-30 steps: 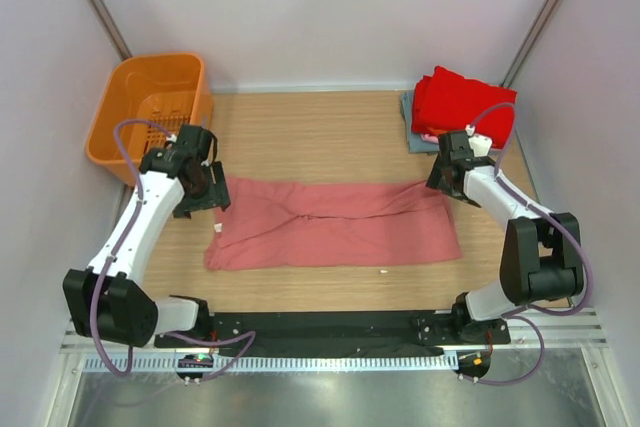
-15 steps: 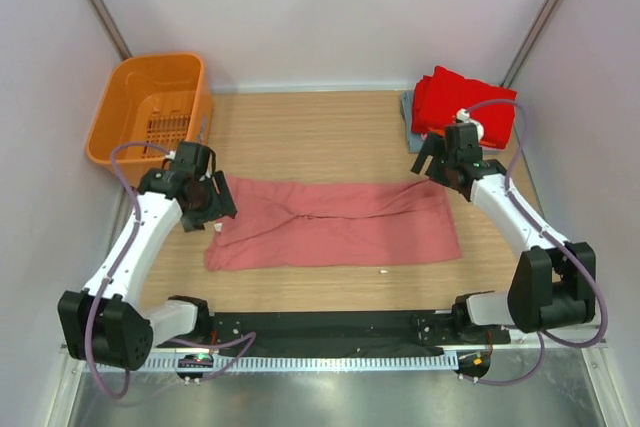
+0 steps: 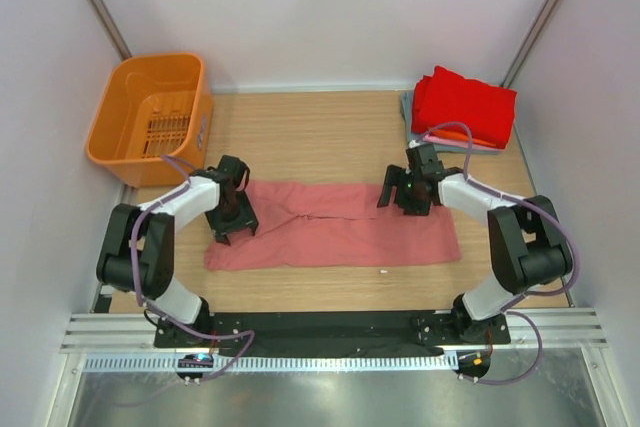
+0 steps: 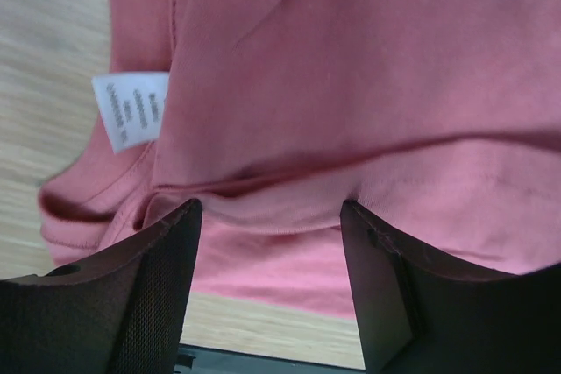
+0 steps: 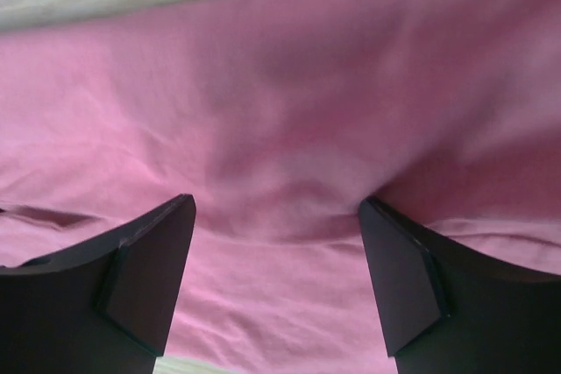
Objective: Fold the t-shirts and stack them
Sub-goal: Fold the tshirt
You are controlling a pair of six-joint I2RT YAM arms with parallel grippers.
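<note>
Status, places given off the orange basket [image 3: 103,132]:

- The salmon-pink t-shirt [image 3: 340,232] lies flat on the table [image 3: 300,137] as a long band. It is nearer to my bases than the basket and runs rightward from just past the basket's near right corner.
- My left gripper [image 3: 233,230] is low over the end of that shirt closest to the basket. Fingers [image 4: 158,295] are spread wide, with a creased fold of cloth running across the gap. Nothing is pinched. I can't tell whether the tips touch the fabric.
- The white neck label [image 4: 131,118] shows in the left wrist view beside that same end, lying flat on the cloth.
- My right gripper [image 3: 405,202] is over the shirt's far edge, well to the right of the basket. Fingers [image 5: 140,269] are spread too, with rumpled pink cloth between them and no grip on it. The picture is soft, so contact is unclear.
- The bright red t-shirt [image 3: 465,107] is folded at the far right of the table, about level with the basket. It sits on a grey-blue t-shirt [image 3: 408,107], of which only an edge shows.
</note>
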